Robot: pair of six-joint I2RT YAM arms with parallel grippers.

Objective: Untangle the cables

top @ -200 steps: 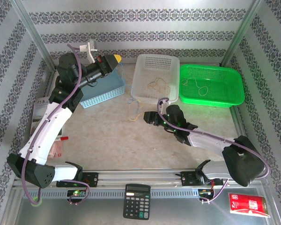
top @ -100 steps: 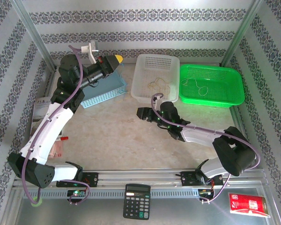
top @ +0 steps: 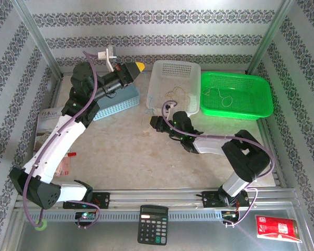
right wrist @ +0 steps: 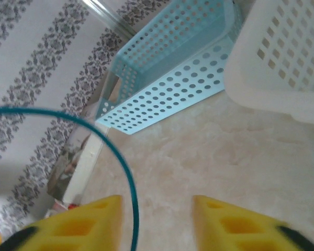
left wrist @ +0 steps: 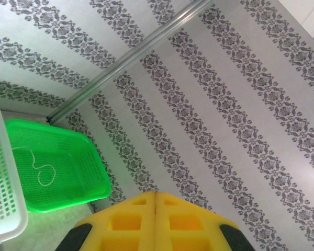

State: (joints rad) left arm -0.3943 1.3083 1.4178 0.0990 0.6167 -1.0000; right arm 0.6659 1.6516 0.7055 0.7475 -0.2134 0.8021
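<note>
A thin blue cable (right wrist: 126, 166) arcs across the right wrist view and runs down between the fingers of my right gripper (right wrist: 156, 204), close to the left finger (right wrist: 94, 219). That gripper (top: 153, 123) is open, low over the table by the white basket's (top: 158, 107) front left corner. A yellowish-tan cable (top: 174, 94) lies in the white basket. A whitish cable (top: 223, 94) lies looped in the green basket (top: 261, 99); the left wrist view shows this whitish cable (left wrist: 42, 170) too. My left gripper (top: 136, 67) is shut on the thin blue cable, raised above the light blue basket (top: 115, 104).
The light blue basket (right wrist: 172, 78) and white basket (right wrist: 282, 57) stand close ahead of the right gripper. Papers (top: 46, 118) and a small red item (top: 71, 155) lie at the left. A calculator (top: 153, 231) and a red packet (top: 279, 228) sit at the near edge.
My right arm has folded its elbow in and swung its gripper left and toward the white basket. The left gripper has shifted slightly right, still shut.
</note>
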